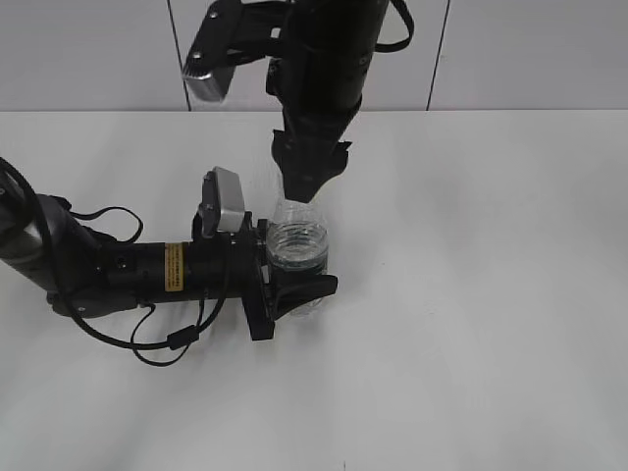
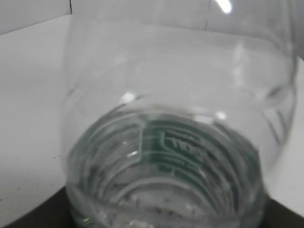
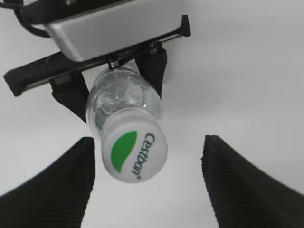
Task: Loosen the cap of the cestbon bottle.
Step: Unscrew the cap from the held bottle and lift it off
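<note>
White table (image 1: 491,294), cestbon bottle (image 1: 296,245) in left pincer (image 1: 294,285).

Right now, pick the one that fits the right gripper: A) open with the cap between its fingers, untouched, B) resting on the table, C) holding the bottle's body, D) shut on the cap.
A: in the right wrist view the right gripper is open, a clear gap on each side of the cap, while the left gripper holds the bottle.

Upright cestbon bottle (image 1: 297,247), white cap (image 3: 134,150) on.
</note>
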`<action>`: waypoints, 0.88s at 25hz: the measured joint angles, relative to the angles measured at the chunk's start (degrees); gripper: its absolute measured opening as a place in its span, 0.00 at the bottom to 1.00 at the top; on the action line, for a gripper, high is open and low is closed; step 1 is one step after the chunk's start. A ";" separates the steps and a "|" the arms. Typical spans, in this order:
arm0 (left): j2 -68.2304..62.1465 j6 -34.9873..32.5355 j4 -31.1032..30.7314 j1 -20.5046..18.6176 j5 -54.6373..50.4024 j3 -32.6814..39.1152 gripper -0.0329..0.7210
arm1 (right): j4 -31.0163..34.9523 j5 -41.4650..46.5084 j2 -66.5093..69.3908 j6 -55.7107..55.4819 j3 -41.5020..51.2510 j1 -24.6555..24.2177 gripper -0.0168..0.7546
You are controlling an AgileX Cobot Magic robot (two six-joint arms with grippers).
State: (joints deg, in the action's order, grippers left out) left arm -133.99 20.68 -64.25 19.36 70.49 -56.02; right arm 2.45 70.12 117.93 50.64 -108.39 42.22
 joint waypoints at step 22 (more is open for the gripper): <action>0.00 0.00 0.00 0.00 0.00 0.00 0.59 | 1.33 0.00 -5.33 -44.37 0.00 0.00 0.71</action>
State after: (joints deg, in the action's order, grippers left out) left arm -133.99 20.68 -64.25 19.36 70.49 -56.02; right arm 3.78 70.12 112.60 6.26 -108.39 42.22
